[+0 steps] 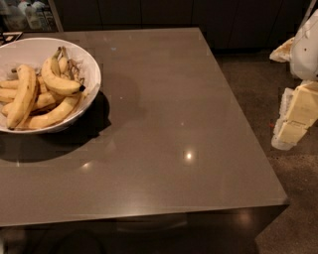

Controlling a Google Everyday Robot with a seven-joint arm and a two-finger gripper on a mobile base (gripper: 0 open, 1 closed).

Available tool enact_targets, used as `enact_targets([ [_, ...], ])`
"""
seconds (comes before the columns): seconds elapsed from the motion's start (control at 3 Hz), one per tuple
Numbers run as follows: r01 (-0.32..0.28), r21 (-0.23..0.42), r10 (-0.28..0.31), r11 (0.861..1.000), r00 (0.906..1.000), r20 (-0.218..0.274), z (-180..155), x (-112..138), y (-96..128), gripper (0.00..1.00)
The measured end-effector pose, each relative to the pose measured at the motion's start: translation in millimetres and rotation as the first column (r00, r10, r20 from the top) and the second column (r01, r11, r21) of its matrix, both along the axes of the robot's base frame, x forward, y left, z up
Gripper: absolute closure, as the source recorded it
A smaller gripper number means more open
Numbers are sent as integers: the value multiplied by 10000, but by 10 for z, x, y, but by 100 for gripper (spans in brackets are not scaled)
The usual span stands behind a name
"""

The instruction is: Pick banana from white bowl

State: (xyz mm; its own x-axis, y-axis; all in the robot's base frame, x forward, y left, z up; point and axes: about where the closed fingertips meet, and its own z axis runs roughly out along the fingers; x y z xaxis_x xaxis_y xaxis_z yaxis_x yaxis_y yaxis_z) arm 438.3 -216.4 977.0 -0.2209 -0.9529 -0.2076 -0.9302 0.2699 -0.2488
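Elevated oblique view, end effector (295, 118) right

I believe this is a kitchen, maybe a break room of an office. The landmark is a wide counter (169, 124) with a smooth grey-brown top that shows small spots of reflected light. Behind the counter runs a row of dark cabinet fronts (149, 12). Beyond its far left corner is a glass-fronted unit (25, 15); what it holds I cannot tell. On the counter's left side stands the white bowl (27, 52), full of fruit, with the banana (59, 82) on top, as one keeps food in a kitchen. To the right of the counter lies a dark speckled floor (253, 84). The gripper (293, 121) hangs off the counter's right edge, over this floor.
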Motion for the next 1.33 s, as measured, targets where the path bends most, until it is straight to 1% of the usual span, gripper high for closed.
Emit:
enact_targets([
  [0.33, 0, 0, 0, 10000, 10000, 0, 0, 0, 0, 0],
  [0.67, 537, -345, -535, 9980, 9986, 53, 1, 46, 10, 0],
  [1.0, 1468, -1306, -1535, 9805, 9872, -430, -92, 262, 55, 0],
  [1.33, 2344, -2190, -2530, 9471, 9656, -605, -231, 720, 215, 0],
])
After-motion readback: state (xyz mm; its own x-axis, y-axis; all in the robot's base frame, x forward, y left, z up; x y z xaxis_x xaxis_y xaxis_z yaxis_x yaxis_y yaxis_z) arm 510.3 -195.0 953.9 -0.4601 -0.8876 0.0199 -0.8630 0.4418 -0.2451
